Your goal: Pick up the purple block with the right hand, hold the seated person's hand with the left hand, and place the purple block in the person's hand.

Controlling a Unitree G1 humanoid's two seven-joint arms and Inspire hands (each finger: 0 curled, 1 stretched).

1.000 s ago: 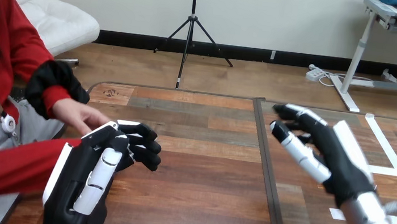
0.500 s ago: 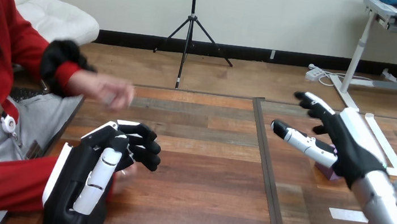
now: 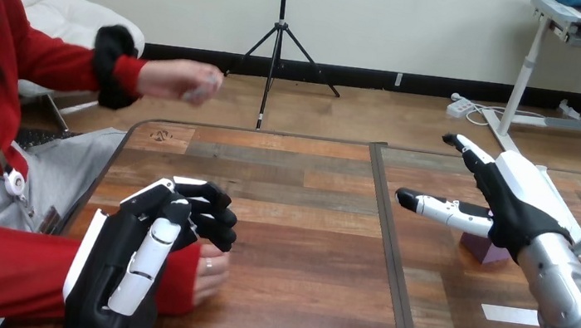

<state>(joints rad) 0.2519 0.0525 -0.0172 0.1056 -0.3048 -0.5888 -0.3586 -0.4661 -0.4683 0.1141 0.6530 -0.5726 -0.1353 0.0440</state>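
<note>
Since a second back, the robot's right hand (image 3: 515, 217) had swung out to the right and dropped lower, so it ended up hovering right over the small purple block (image 3: 484, 250). The person's hand at the view's upper left (image 3: 184, 80) had lifted off the brown wooden plank table (image 3: 303, 241) and was up past its far edge. It might have had something small in it, too blurry to say.

The right hand was wide open, fingers straight and thumb stuck out toward the middle of the table, with nothing in it. The block sat on the right half of the table, just under and behind that palm and partly hidden by it. No contact that I could see.

The left hand (image 3: 146, 259) was raised at the near left. The person's hand at the view's lower left (image 3: 211, 273) lay on the table right beside it, poking out from underneath. Honestly I couldn't tell if the robot had actually got hold of it.

My guess on the block: light, rigid, flat-sided, probably wood or plastic, so not fragile, but smooth enough to slip. I'd pinch it across two opposite side faces, thumb on one and fingers on the other, low enough that it doesn't tip or squirt out.
</note>
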